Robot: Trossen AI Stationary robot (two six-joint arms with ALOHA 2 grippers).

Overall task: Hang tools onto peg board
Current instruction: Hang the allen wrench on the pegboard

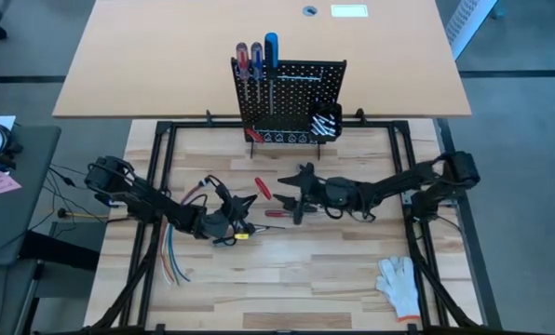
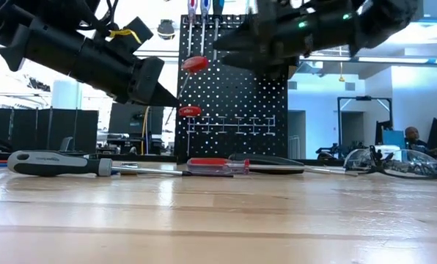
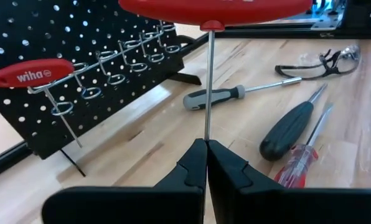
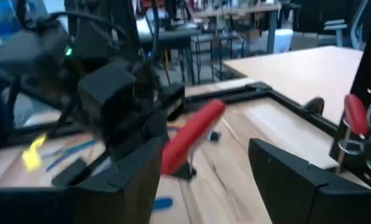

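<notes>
The black peg board (image 1: 291, 93) stands at the table's far side, with three screwdrivers (image 1: 256, 58) hung along its top, a small bin (image 1: 326, 124) at its lower right and a red T-handle tool (image 3: 30, 73) hanging in a ring holder. My left gripper (image 1: 247, 203) (image 3: 206, 142) is shut on a second red T-handle tool (image 1: 262, 188) (image 2: 195, 64) in front of the board. My right gripper (image 1: 289, 194) (image 4: 204, 155) is open and empty just right of that handle, facing it. My left gripper pinches the thin steel shaft (image 3: 206, 127) of the red T-handle tool between its two fingertips, at the end away from the handle. The shaft runs up from the fingertips, with the red handle (image 3: 213, 7) crosswise at its far end. The tool is lifted clear of the table.
On the table lie a grey-handled screwdriver (image 3: 213, 98), a black-handled one (image 3: 288, 127), a red-handled one (image 1: 277, 213) (image 2: 218, 166) and safety glasses (image 2: 394, 163). A white glove (image 1: 399, 284) lies near right and a bundle of coloured wires (image 1: 175, 256) near left.
</notes>
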